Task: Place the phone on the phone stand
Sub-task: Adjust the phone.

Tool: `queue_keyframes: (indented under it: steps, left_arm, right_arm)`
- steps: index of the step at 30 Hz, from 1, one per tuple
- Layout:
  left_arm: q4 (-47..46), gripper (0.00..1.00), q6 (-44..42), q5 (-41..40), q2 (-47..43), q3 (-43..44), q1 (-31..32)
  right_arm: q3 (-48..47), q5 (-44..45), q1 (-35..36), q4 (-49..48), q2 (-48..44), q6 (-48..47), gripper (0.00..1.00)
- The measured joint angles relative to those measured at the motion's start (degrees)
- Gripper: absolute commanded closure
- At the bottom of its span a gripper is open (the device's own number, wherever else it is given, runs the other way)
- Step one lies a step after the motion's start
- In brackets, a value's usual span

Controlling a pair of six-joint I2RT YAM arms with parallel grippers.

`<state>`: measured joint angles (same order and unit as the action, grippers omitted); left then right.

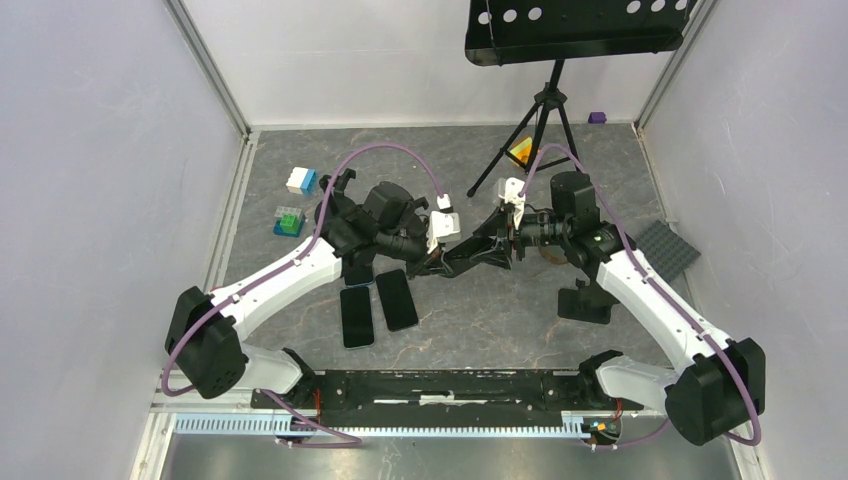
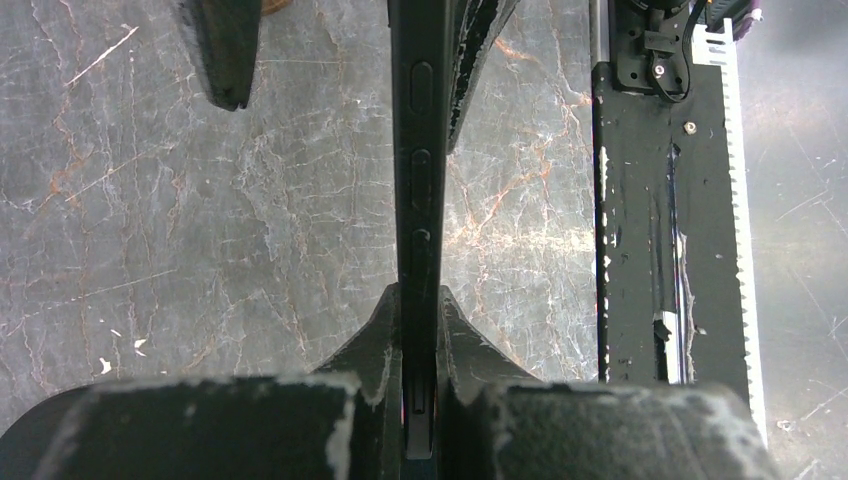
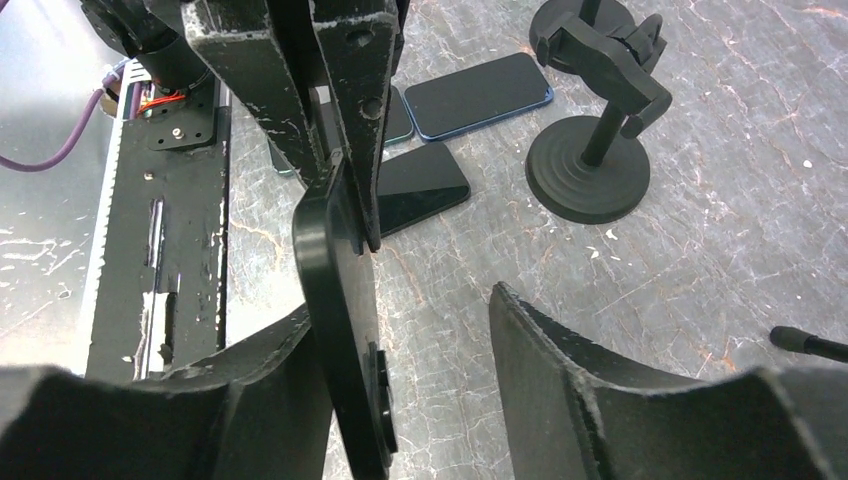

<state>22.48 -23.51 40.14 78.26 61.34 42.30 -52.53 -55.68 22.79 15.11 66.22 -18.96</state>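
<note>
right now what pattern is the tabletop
Grey marble-look tabletop with white and rust-coloured veins, clearest in the left wrist view.

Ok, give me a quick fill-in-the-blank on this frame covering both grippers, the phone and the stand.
1. The left gripper is ___ on the phone, which it holds edge-on.
2. The right gripper straddles that phone with its jaws ___, a gap showing on one side.
3. The phone stand holds ___ phone.
Missing words: shut; open; no.
</note>
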Motion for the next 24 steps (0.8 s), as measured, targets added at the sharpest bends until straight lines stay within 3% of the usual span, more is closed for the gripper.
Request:
queue_keyframes:
  steps: [5,8,11,12,14,15,16,19,20,21,22,24]
  left_arm:
    - [0.2,0.98,-0.1,-0.2,0.0,0.0,0.3]
    - [0.2,0.98,-0.2,-0.6,0.0,0.0,0.3]
    - [0.2,0.98,-0.2,-1.2,0.0,0.1,0.3]
    - [0.2,0.98,-0.2,-1.3,0.1,0.2,0.3]
    - [0.1,0.98,-0.4,-1.9,0.2,0.3,0.3]
    - [0.2,0.98,-0.5,-2.3,0.3,0.3,0.3]
    - [0.4,0.90,-0.4,-1.9,0.4,0.4,0.2]
    - [0.8,0.43,-0.5,-1.4,0.5,0.5,0.1]
    - [0.5,0.21,-0.5,-1.7,0.5,0.5,0.2]
    - [-0.1,0.09,-0.4,-2.0,0.5,0.5,0.3]
    - [-0.6,0.01,-0.9,-2.4,0.4,0.5,0.4]
    - [-1.3,0.00,-0.2,-3.1,0.0,0.5,0.5]
  right_arm:
    - [-0.6,0.0,0.0,0.4,0.0,-0.3,0.39]
    - [-0.8,-0.1,0.0,0.5,0.1,-0.4,0.49]
    - [-0.9,-0.8,0.2,0.9,0.1,-0.4,0.64]
    - [-0.9,-1.0,0.3,1.0,0.1,-0.5,0.72]
    - [-1.1,-1.6,0.4,1.9,0.2,-0.5,0.98]
    - [-1.3,-2.4,0.5,2.4,0.3,-0.7,1.00]
    - [-1.4,-2.8,0.6,2.9,0.3,-1.8,1.00]
    - [-1.5,-2.9,0.7,3.4,0.2,-2.9,1.00]
    - [-1.6,-2.4,0.8,3.5,0.2,-2.6,1.00]
    - [-1.7,-1.0,0.8,3.5,0.2,-2.6,1.00]
    - [-1.7,0.7,0.7,3.4,0.2,-2.7,1.00]
    - [-1.7,3.7,0.5,3.7,0.2,-3.3,1.00]
